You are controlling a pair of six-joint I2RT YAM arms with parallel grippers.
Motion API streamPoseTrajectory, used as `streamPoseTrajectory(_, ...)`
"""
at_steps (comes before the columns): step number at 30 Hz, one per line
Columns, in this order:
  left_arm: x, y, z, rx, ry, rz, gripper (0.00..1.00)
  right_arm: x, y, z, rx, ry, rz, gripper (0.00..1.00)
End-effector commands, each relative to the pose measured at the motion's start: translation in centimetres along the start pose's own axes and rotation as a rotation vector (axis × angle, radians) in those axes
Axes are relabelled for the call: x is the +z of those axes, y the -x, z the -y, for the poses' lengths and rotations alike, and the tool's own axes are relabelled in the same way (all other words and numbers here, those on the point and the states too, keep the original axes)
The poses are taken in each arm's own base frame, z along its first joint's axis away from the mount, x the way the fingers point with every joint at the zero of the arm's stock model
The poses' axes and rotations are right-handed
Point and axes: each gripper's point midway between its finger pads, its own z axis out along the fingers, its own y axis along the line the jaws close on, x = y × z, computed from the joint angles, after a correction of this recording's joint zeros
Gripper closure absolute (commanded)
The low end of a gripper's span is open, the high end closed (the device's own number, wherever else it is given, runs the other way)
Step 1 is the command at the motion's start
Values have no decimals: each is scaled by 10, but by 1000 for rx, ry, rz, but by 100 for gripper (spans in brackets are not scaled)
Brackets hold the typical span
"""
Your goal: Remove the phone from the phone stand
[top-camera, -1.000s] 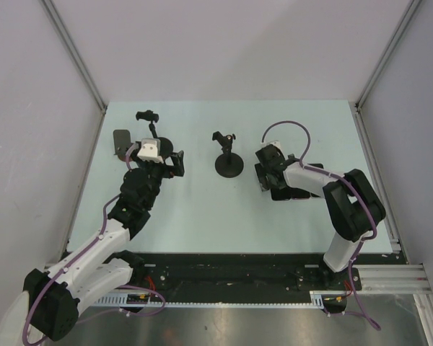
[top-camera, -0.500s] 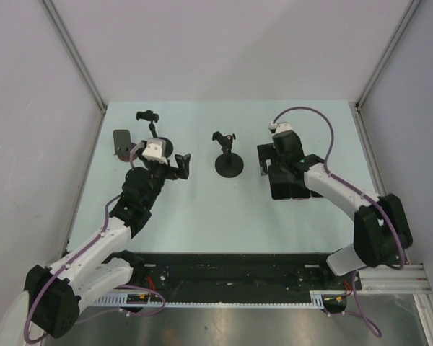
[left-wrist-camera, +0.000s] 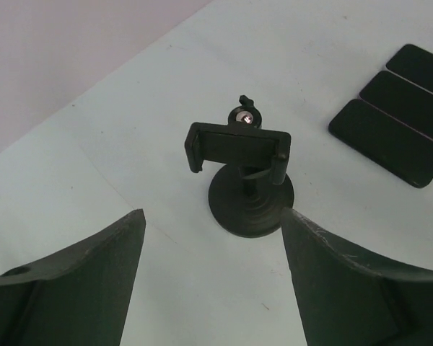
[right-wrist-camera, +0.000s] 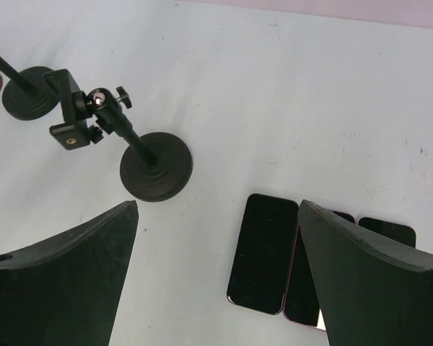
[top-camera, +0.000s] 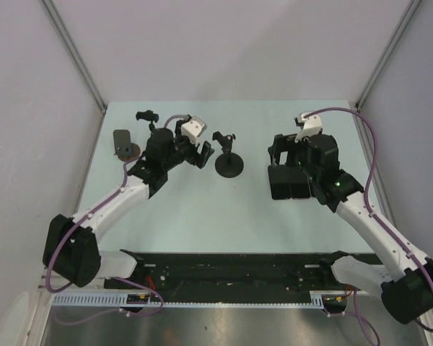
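Standing upright: phone stand (top-camera: 229, 163); three phones (top-camera: 289, 182) flat on the table (top-camera: 202, 216) near it; left gripper (left-wrist-camera: 213, 216) and right gripper (right-wrist-camera: 218, 205), jaws spread apart.

i'm counting three phones (right-wrist-camera: 263, 252) lying flat, two black stands (top-camera: 229, 164), one dark slab (top-camera: 121, 139), one brown disc (top-camera: 132, 151) sitting under it.
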Motion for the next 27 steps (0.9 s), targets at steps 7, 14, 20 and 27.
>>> streamPoseTrajectory(7,46,-4,-14,98,-202,-93,40,-20,12,7,-13,59,110,3)
streamPoseTrajectory(14,69,-20,-12,75,-308,-179,44,-19,9,20,-7,53,112,3)
streamPoseTrajectory(20,80,-24,-11,63,-346,-212,49,-18,8,25,10,44,116,3)
streamPoseTrajectory(27,88,-16,-11,20,-357,-203,78,-15,8,25,11,57,116,3)
